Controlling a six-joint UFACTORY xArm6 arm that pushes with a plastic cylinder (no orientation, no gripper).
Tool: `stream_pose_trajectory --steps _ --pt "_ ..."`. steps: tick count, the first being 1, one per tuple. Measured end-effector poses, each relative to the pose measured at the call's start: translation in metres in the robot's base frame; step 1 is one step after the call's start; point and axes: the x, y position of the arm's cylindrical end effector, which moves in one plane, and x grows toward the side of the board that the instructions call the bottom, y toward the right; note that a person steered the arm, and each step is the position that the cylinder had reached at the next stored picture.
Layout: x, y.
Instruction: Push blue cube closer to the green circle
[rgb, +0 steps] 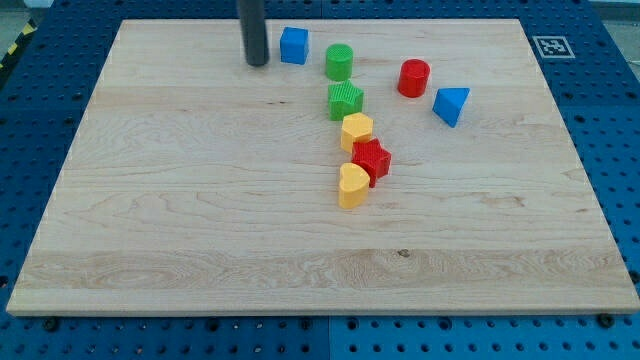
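Blue cube (293, 45) at board's 12 o'clock edge, green circle (339, 62) near at its 4 o'clock. Likely light, rigid, slides easily. No pincer: bare tip (257, 63) at cube's 9 o'clock; push that face.

The dark rod comes down upright from the view's top edge, only its lower stretch showing. My tip (257, 63) sits at its very bottom, resting at board height.
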Motion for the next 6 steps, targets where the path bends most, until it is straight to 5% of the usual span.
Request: stream_pose_trajectory --steps 1,6 --pt "-0.015 -0.028" --pt "-0.033 0.074"
